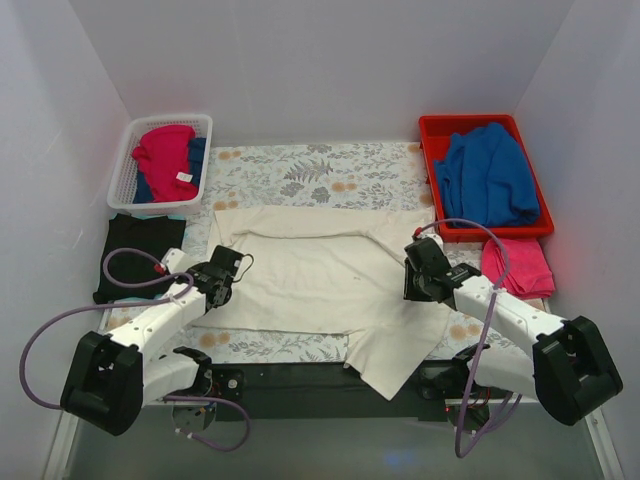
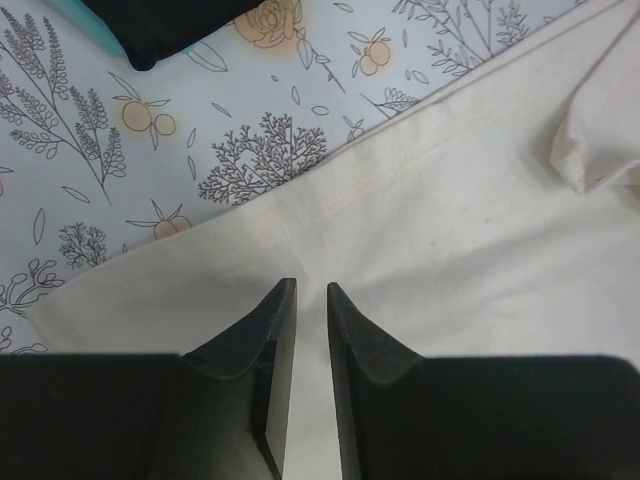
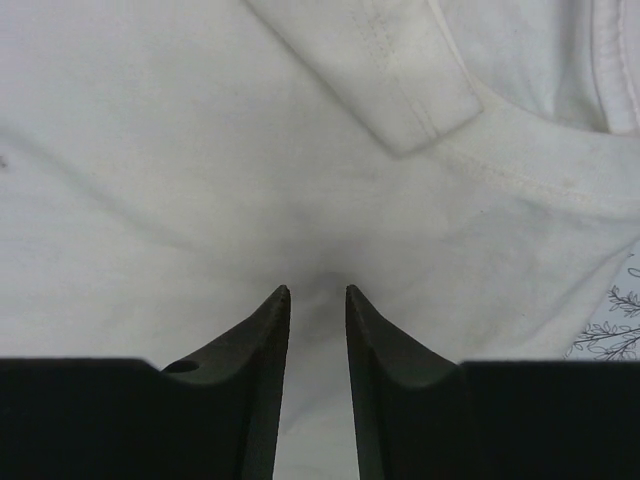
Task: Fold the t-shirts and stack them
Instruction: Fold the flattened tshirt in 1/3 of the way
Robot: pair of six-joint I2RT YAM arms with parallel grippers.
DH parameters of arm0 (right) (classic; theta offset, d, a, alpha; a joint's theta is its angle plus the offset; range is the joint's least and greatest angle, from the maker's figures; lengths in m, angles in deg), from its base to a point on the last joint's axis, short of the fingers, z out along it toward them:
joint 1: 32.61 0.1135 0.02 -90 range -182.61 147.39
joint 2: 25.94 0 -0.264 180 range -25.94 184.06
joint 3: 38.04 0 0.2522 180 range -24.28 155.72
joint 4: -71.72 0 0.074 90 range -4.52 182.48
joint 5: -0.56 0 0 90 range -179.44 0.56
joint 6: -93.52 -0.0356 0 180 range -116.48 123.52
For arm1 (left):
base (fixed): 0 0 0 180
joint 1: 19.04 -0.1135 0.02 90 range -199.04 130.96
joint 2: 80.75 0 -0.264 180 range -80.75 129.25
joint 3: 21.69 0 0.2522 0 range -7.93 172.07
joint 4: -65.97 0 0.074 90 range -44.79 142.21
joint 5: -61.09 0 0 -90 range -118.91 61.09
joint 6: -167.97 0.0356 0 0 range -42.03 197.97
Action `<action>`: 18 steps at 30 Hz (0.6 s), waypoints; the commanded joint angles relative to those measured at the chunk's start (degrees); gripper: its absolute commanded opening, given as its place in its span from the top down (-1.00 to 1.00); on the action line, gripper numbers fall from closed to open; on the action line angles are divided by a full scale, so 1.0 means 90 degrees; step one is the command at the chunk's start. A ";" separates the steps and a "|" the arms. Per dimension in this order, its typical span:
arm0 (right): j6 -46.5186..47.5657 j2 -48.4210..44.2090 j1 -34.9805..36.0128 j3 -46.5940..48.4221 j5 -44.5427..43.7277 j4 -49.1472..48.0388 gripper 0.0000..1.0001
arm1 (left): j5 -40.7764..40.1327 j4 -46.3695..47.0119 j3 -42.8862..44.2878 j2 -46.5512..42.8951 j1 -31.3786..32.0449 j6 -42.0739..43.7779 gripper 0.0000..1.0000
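The large cream-white t-shirt (image 1: 300, 270) lies spread on the floral tablecloth, one sleeve hanging over the near edge. A folded black t-shirt (image 1: 140, 250) lies at the left; its corner shows in the left wrist view (image 2: 170, 25). My left gripper (image 1: 222, 285) is at the cream shirt's left edge, jaws nearly together with nothing between them. My right gripper (image 1: 412, 280) is on the shirt's right side near the collar, jaws partly open and empty just above the cloth (image 3: 200, 150).
A white basket (image 1: 125, 165) at the back left holds pink and blue clothes. A red bin (image 1: 430, 130) at the back right holds a blue garment (image 1: 485, 175). A folded pink cloth (image 1: 515, 265) lies below the bin. White walls stand on three sides.
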 commanded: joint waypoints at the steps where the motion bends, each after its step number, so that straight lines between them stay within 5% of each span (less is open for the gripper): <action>1: 0.0480 -0.0594 0.0117 0.0412 -0.0234 -0.0056 0.28 | -0.0469 0.0384 0.0184 -0.0343 0.0027 -0.0118 0.63; 5: 0.0969 -0.0987 0.0370 0.0871 -0.0342 -0.0163 0.18 | -0.0831 0.0697 0.0457 -0.0764 0.0036 0.0636 0.50; 7: 0.1184 -0.0968 0.0575 0.1163 -0.0206 -0.0251 0.17 | -0.0890 0.1008 0.0604 -0.0803 0.0027 0.0919 0.25; 12: 0.1497 -0.0354 0.1471 0.1457 0.0302 -0.0905 0.15 | -0.0744 0.1847 0.0848 -0.0200 0.0007 0.1662 0.03; 18: 0.1566 0.1199 0.2919 0.2219 -0.0292 -0.1081 0.16 | 0.1138 0.3255 0.1209 0.1186 -0.0588 0.2883 0.04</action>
